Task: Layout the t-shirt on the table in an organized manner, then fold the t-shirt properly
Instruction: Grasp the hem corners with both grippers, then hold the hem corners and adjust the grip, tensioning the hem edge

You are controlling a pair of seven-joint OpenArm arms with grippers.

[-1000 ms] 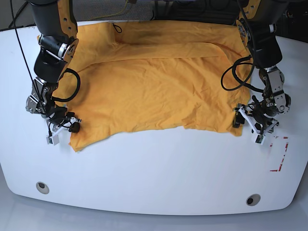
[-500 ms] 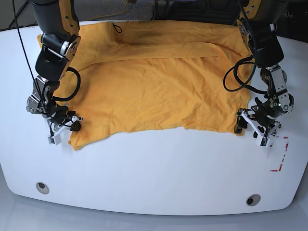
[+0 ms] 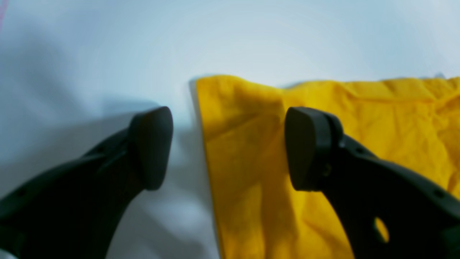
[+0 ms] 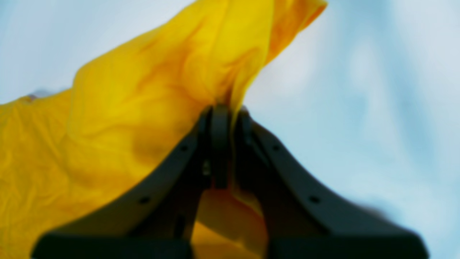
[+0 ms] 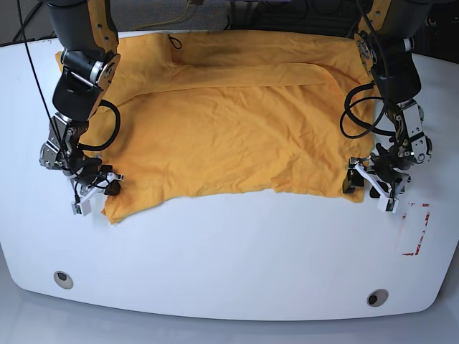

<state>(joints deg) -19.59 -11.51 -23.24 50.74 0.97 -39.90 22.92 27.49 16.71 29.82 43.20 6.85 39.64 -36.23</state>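
1. Left wrist: the left hand is hanging wide, straddling the t-shirt corner on the worktop; closing early risks missing it.
2. Right wrist: the right hand is pinching fabric; thin cloth could be slipping.
3. Base: lopsided pulling risks skewing the hem.

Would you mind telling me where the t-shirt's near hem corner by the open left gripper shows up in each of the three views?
Base: the corner lies at the t-shirt's lower right, beside the left gripper.
Left wrist: the corner sits upper centre, between the open fingertips, flat on the table.
Right wrist: not in it; only the opposite corner, pinched in the right gripper.
Shared landmark: the orange-yellow fabric edge against white tabletop.
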